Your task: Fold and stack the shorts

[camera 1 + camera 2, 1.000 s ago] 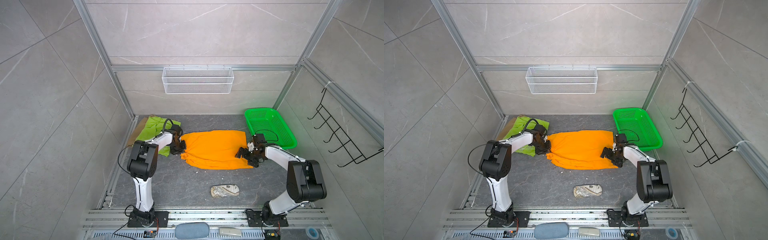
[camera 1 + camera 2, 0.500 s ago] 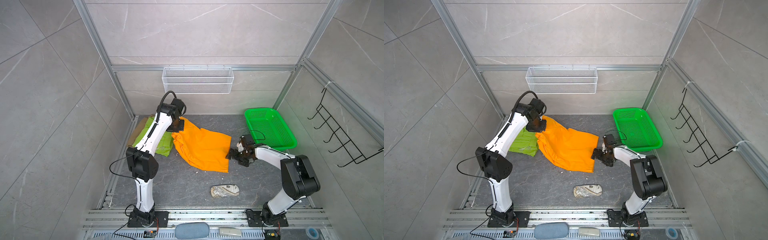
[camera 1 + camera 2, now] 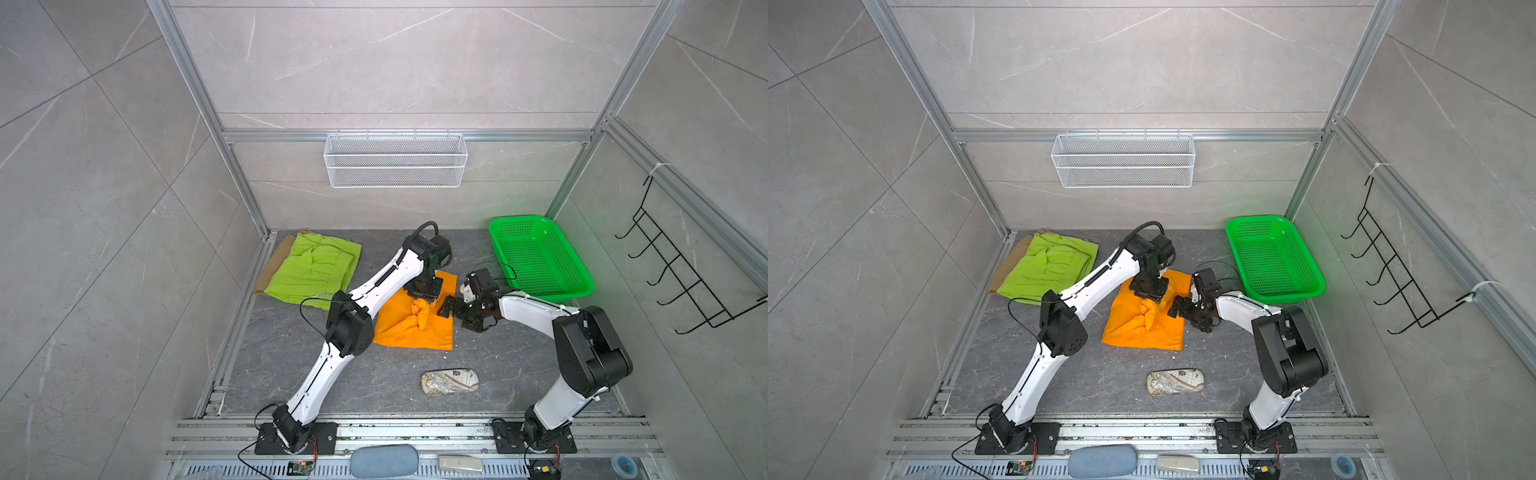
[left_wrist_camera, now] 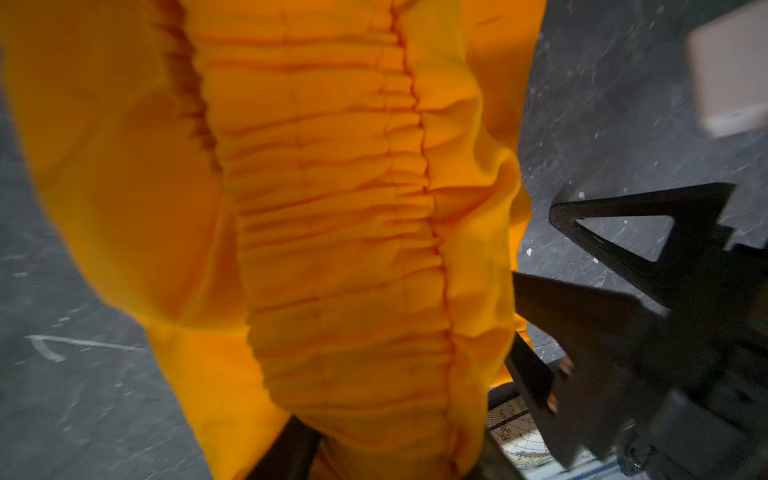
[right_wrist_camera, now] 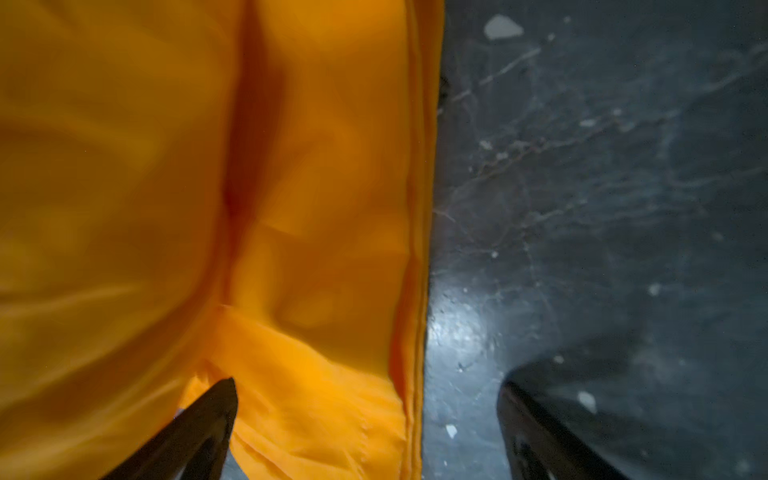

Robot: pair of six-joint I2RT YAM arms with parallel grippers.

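Observation:
The orange shorts point(image 3: 409, 328) point(image 3: 1142, 328) lie folded in half at mid-floor, with a bunched waistband on top. My left gripper point(image 3: 424, 291) point(image 3: 1148, 291) hovers over their far right part. In the left wrist view its jaws point(image 4: 390, 449) stand apart with the gathered waistband point(image 4: 340, 249) between them. My right gripper point(image 3: 448, 305) point(image 3: 1177, 308) sits low at the shorts' right edge, open. In the right wrist view that gripper point(image 5: 368, 392) straddles the cloth's edge point(image 5: 411, 291). The lime green shorts point(image 3: 311, 270) point(image 3: 1046, 266) lie at the back left on the tan shorts point(image 3: 274, 259) point(image 3: 1013, 257).
A green perforated basket point(image 3: 552, 296) point(image 3: 1283, 297) stands at the back right, close behind my right arm. A patterned beige pouch point(image 3: 449, 382) point(image 3: 1175, 383) lies near the front. A white wire shelf point(image 3: 395, 166) hangs on the back wall and a black hook rack point(image 3: 681, 282) on the right wall.
My left gripper lifted the orange shorts' left end and carried it over to the right, folding them in half, and its jaws have parted. My right gripper stayed open at the right edge.

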